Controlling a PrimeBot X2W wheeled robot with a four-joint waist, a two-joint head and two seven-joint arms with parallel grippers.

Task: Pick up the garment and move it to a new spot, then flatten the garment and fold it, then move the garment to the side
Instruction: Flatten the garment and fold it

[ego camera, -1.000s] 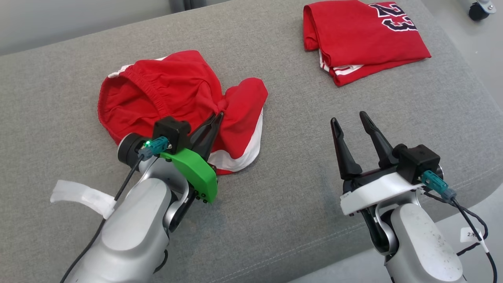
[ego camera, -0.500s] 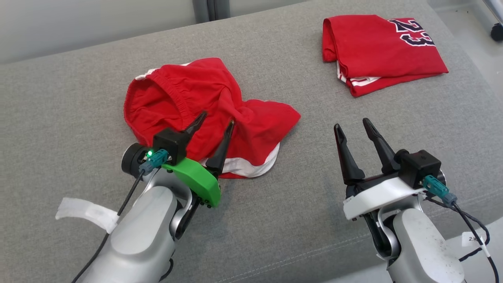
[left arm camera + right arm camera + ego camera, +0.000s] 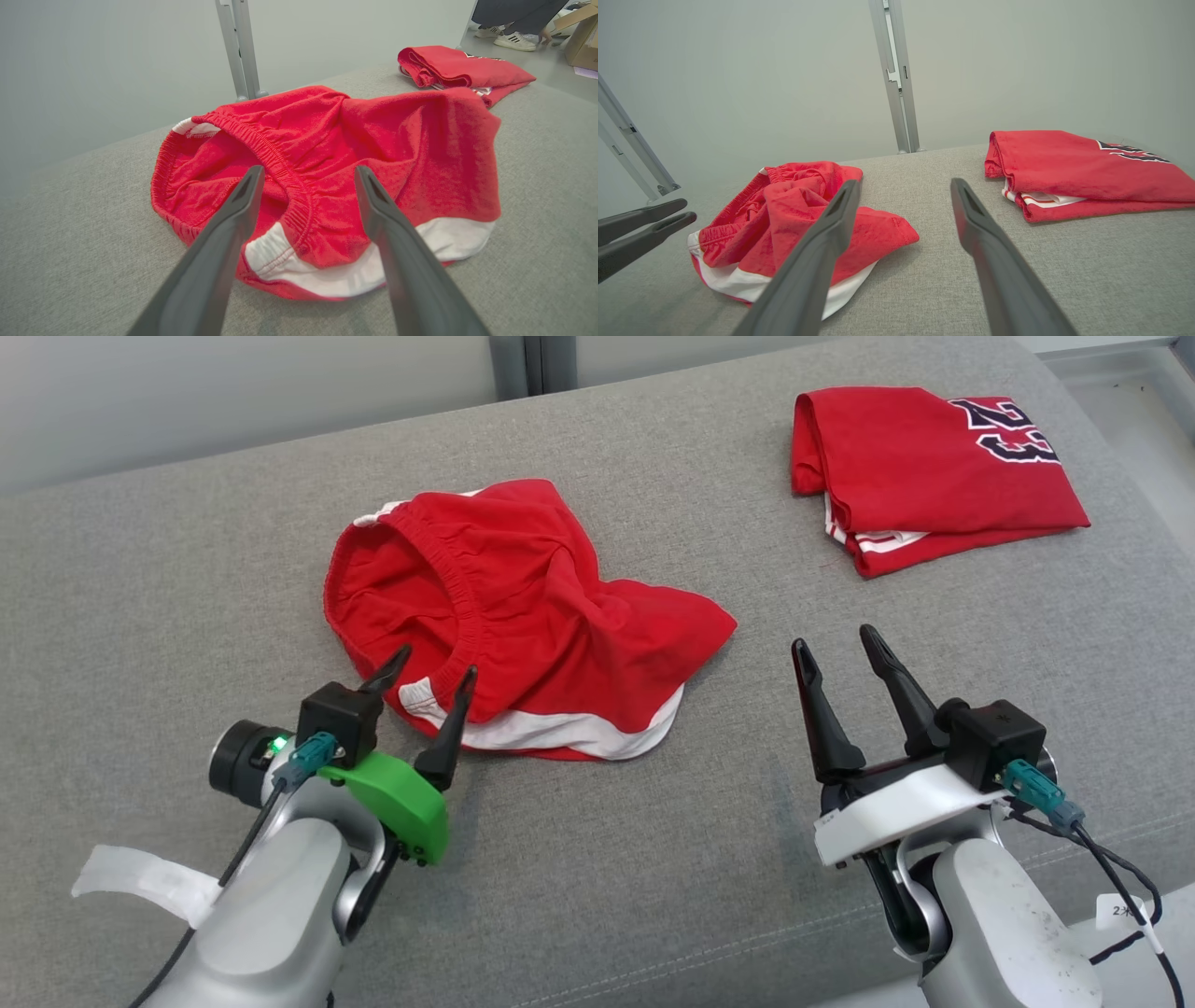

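Observation:
The garment point(image 3: 541, 616) is a pair of red shorts with a white hem, lying crumpled on the grey padded surface point(image 3: 653, 859), waistband gaping to the left. My left gripper point(image 3: 439, 660) is open at its near edge, one fingertip on each side of the elastic waistband point(image 3: 280, 154), holding nothing. In the left wrist view the garment point(image 3: 387, 140) lies just beyond the left gripper point(image 3: 309, 170). My right gripper point(image 3: 833, 637) stands open over bare surface, right of the garment. The right wrist view shows the right gripper point(image 3: 904, 183), the garment point(image 3: 794, 219) and the left gripper point(image 3: 689, 209).
A folded red jersey point(image 3: 924, 467) with dark numerals lies at the far right corner, also seen as the jersey point(image 3: 1073, 168). A metal post point(image 3: 896, 74) stands behind the surface. A person's feet point(image 3: 511, 39) and a cardboard box point(image 3: 584, 37) are beyond the far right.
My left gripper opened, let go of the garment and drew back to its near edge. The garment settled lower and spread rightward. The head camera shifted; the right arm stayed put.

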